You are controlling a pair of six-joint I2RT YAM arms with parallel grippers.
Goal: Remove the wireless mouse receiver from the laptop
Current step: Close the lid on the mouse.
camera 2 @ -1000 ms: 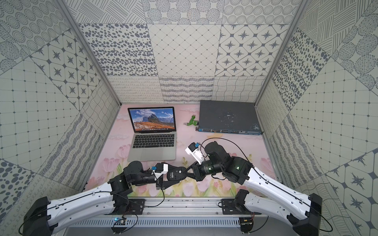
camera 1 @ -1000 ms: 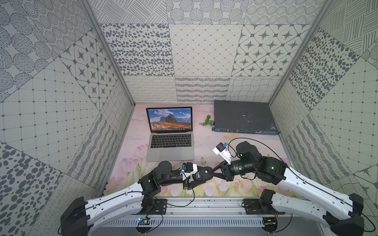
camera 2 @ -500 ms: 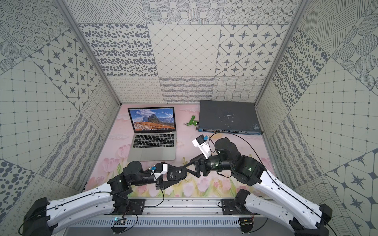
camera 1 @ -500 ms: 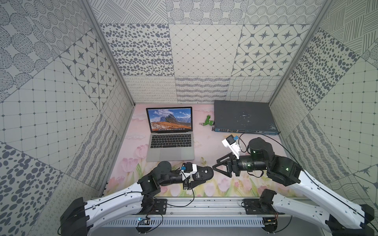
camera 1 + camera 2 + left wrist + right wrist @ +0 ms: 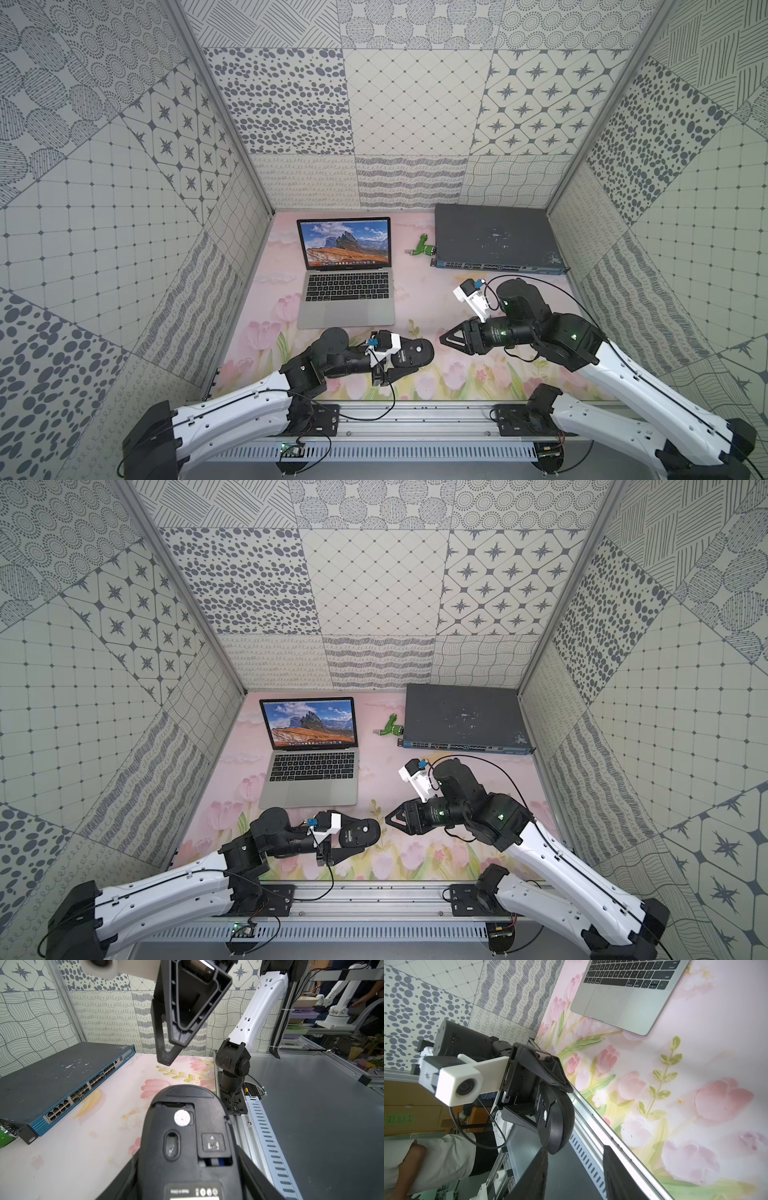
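Note:
The open silver laptop [image 5: 345, 309] [image 5: 307, 791] stands at the back left of the mat, and its front corner shows in the right wrist view [image 5: 618, 1001]. I cannot make out the wireless mouse receiver on the laptop's edges. My left gripper [image 5: 399, 359] [image 5: 187, 1178] is shut on a black mouse [image 5: 413, 352] [image 5: 187, 1126] [image 5: 556, 1122], held underside up near the front. A small dark-and-blue bit sits in a slot of the underside; what it is I cannot tell. My right gripper [image 5: 444, 338] [image 5: 575, 1174] hangs open and empty, a short way right of the mouse.
A dark grey network switch [image 5: 494, 237] lies at the back right, with a green stick [image 5: 424, 249] just left of it. Patterned walls close three sides. A metal rail [image 5: 395, 419] with both arm bases runs along the front edge.
My right gripper has drawn back to the right, away from the mouse it was touching, and its jaws have parted. The left arm and the mouse have stayed still.

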